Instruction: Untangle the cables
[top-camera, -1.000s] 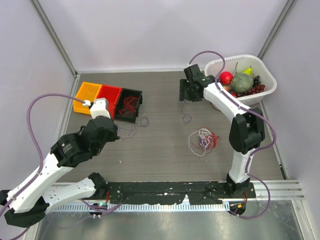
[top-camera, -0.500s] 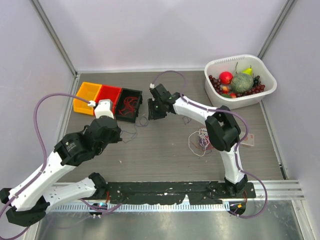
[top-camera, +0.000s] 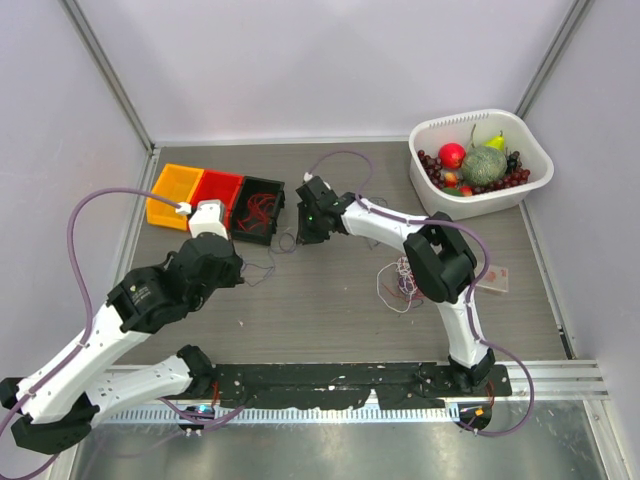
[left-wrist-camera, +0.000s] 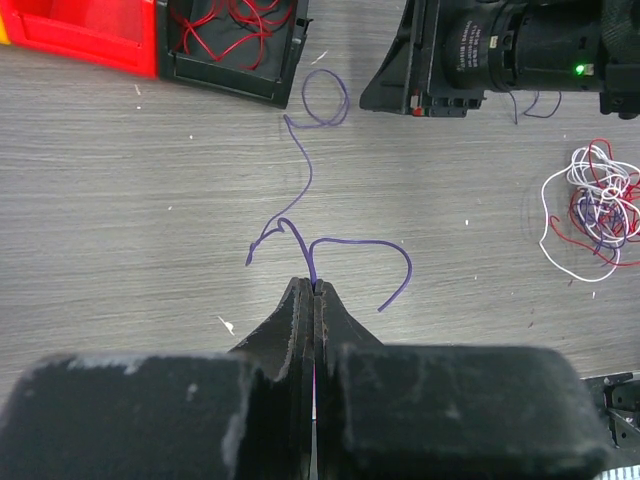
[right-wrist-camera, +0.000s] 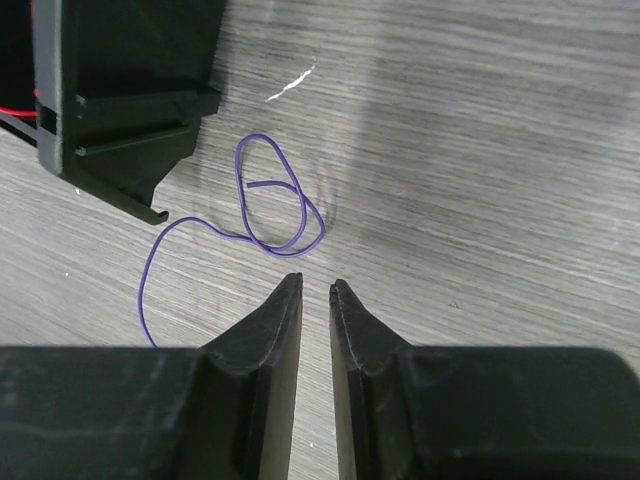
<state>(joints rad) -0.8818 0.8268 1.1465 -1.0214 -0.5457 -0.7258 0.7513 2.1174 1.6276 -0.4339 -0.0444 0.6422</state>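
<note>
Strand separation: left jaws clamped on purple cable (left-wrist-camera: 350, 240); right jaws slightly apart (poised over its loop); next, probably a precise pinch.

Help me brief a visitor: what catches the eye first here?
The bright bins, orange, red and black, stand far left; the white fruit basket far right. The left gripper pinches a loose purple wire, and the red-white cable tangle lies by the right arm.
</note>
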